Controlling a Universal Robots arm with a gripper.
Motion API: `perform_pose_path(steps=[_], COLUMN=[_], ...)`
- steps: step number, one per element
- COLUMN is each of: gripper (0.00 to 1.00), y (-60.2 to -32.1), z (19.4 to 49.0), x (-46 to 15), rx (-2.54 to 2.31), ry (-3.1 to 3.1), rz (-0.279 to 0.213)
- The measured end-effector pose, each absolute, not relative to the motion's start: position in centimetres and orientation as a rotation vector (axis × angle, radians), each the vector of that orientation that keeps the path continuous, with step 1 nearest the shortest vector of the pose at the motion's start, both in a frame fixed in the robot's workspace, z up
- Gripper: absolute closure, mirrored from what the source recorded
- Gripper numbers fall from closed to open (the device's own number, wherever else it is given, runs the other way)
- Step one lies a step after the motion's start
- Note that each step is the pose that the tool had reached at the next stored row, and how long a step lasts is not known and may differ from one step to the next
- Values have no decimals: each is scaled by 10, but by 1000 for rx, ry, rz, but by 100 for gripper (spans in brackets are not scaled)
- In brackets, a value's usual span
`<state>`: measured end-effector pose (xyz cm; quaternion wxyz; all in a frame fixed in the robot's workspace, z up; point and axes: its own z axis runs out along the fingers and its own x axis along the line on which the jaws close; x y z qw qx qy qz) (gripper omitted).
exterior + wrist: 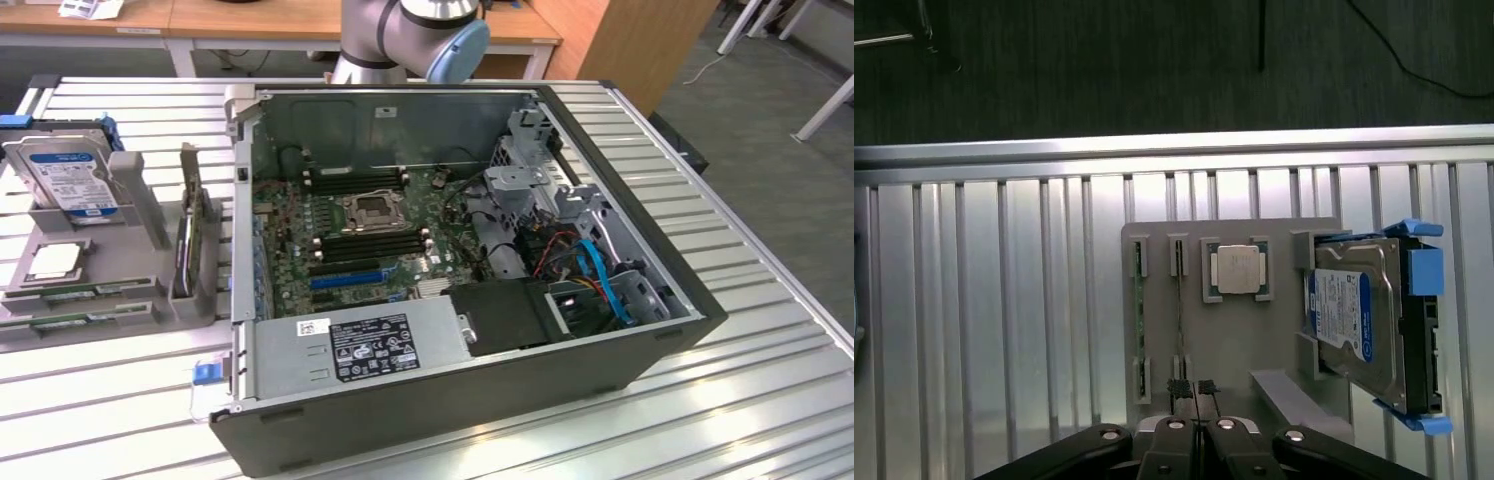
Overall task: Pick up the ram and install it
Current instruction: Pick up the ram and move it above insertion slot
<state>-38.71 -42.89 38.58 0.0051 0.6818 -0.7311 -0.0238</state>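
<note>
Grey plastic parts holder (1234, 345) lies on the slatted aluminium table (1004, 330), directly beneath and ahead of the claw (1193, 388). The claw's two dark fingertips (1179, 386) are slightly apart with nothing between them.

The ram stick (1180, 310) stands on its edge in a slot of the holder. It runs straight away from the claw, and its near end reaches one fingertip. Whether the two touch cannot be told. A second ram stick (1137, 310) stands parallel in the next slot, just to the outer side of the first and a little further from the claw's centre line.

On the other side of the ram stick, ahead of the claw, a square silver processor (1237, 268) sits flat in its recess. Further out on that side, a hard drive (1354, 320) with a blue-and-white label leans in its cradle, with blue plastic rails (1422, 270) clipped to it.

In the exterior view the holder sits at the left, with a dark expansion card (194, 235) standing upright at its edge. Well apart from the claw, towards the exterior view's right, the open computer case (467, 415) lies on its side. Inside it are the green motherboard (287, 215), its black memory slots (374, 245), a bright-blue slot (350, 275) and the labelled power supply (360, 345). The robot arm (407, 35) rises behind the case.
</note>
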Motion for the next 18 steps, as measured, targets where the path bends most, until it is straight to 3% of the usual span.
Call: perform_pose_path(steps=[13,15,17,18], gripper=[90,83,83,76], y=[-429,-429,-429,-429], z=[386,386,386,386], x=[-387,-387,-387,-387], rx=[2135,2135,2135,2135], ry=[-2289,-2289,-2289,-2289], rz=[-75,-75,-75,-74])
